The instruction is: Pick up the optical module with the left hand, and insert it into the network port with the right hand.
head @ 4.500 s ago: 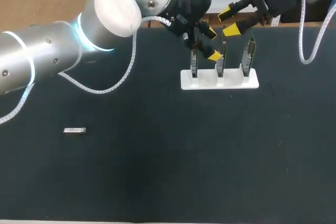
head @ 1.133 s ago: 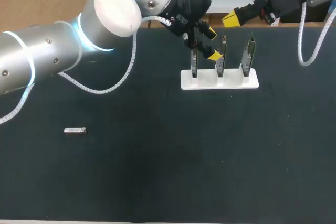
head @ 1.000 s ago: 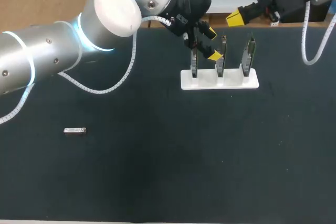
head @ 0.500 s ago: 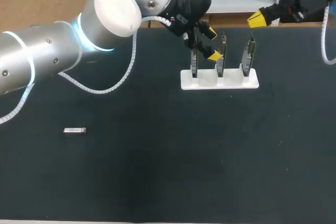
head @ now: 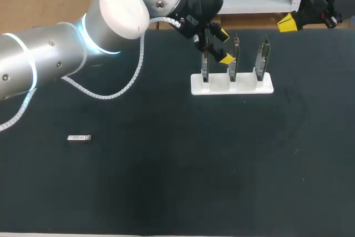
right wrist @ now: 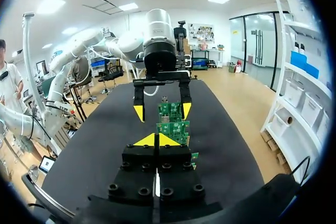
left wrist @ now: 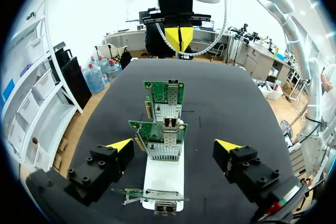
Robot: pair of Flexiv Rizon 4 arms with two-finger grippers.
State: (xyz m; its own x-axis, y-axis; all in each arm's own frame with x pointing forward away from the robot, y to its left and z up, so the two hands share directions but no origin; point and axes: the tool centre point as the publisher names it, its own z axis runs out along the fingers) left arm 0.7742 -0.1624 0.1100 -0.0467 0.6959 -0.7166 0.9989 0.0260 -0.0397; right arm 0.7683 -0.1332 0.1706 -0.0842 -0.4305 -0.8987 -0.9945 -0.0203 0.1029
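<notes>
No lettering or number can be read anywhere. The optical module (head: 79, 137) on the counter (head: 166, 181) is too small to show print, and the green cards (left wrist: 164, 136) show only blurred markings.

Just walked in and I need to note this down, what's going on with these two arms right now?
The left end effector hangs open just above the three upright network cards in the white holder, gripping nothing. The right end effector is shut and empty at the far right edge of the table. The optical module lies untouched on the table's left side, so the pickup has not begun.
</notes>
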